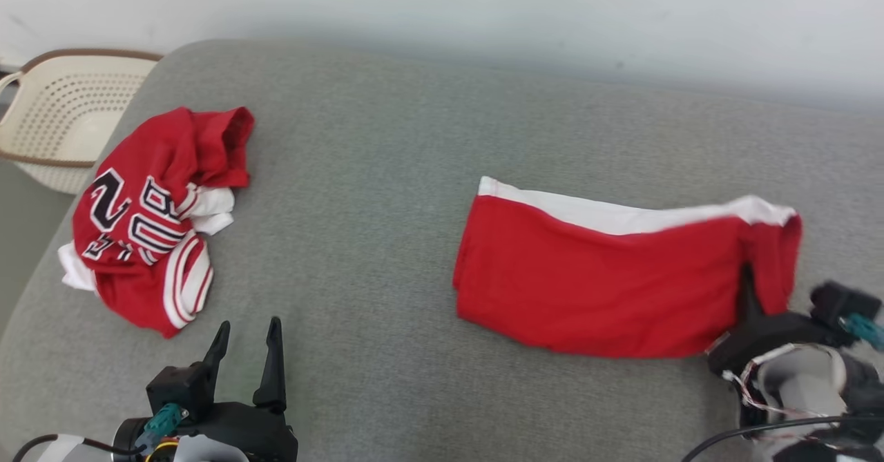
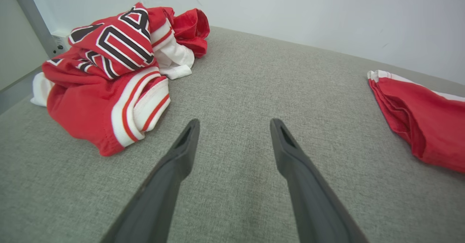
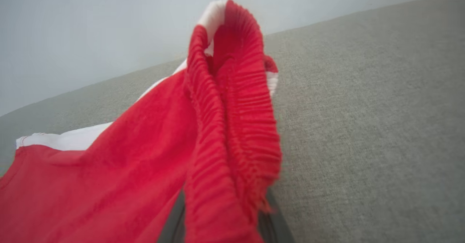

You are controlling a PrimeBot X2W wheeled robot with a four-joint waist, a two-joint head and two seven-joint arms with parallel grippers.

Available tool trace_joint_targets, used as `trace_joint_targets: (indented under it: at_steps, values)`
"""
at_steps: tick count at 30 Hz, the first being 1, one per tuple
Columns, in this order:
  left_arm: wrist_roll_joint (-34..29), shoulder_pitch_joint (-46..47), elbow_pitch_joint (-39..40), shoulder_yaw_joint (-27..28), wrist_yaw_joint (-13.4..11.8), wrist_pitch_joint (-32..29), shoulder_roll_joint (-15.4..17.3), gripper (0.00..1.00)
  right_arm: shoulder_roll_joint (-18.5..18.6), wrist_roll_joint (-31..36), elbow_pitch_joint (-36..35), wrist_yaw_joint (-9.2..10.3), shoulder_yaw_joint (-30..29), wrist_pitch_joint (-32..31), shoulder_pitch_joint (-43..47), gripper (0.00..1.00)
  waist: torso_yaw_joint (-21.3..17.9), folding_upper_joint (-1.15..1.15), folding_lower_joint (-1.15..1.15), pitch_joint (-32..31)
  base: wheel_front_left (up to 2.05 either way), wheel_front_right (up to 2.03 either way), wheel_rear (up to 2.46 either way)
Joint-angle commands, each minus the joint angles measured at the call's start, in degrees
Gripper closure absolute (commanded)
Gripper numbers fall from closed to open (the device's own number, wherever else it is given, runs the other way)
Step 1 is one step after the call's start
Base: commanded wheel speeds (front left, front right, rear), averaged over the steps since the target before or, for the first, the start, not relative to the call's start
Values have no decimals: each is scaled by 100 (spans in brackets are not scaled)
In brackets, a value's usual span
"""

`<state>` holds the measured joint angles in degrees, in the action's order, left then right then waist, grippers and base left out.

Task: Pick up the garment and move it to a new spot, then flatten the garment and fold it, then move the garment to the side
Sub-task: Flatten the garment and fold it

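The garment (image 1: 608,282), a pair of red shorts with a white side stripe, lies folded flat on the right of the grey cushion (image 1: 359,172). My right gripper (image 1: 749,279) is shut on its gathered waistband at the right end. In the right wrist view the ribbed waistband (image 3: 232,126) stands up between the dark fingers (image 3: 271,217), lifted a little. My left gripper (image 1: 248,327) is open and holds nothing near the front edge, above bare cushion (image 2: 234,123). The garment's left end (image 2: 428,126) shows at the right of the left wrist view.
A crumpled red jersey (image 1: 145,220) with black-and-white lettering lies at the cushion's left, just ahead and to the left of my left gripper (image 2: 109,72). A cream perforated basket (image 1: 62,117) stands beyond the left edge. A pale wall runs behind the cushion.
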<state>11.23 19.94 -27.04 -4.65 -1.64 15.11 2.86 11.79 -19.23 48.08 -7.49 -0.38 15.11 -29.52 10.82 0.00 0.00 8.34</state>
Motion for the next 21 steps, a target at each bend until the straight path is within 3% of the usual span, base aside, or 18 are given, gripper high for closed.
trace_joint_targets:
  at_steps: [1, 11, 17, 21]
  values:
    - [46, -91, 0, -5, -38, 8, 8, 0, -26, 37, -153, 0, 184, 4, -24, 100, -161, 0, 0, -57, 0, 0, 0]
    - [177, -120, 0, -153, -28, 8, 6, 0, -150, -573, -881, 0, 2332, 4, -313, 100, -308, 0, 0, -146, 0, 0, 0]
    - [249, -106, 39, -306, -10, 8, 6, 0, -197, -1026, -704, 0, 3231, 3, -577, 100, 9, 0, 0, -144, 0, 0, 0]
    - [322, -103, 39, -558, 48, 8, 7, 0, -234, -1166, -377, 0, 3353, 4, -784, 100, 374, 0, 0, -107, 0, 0, 0]
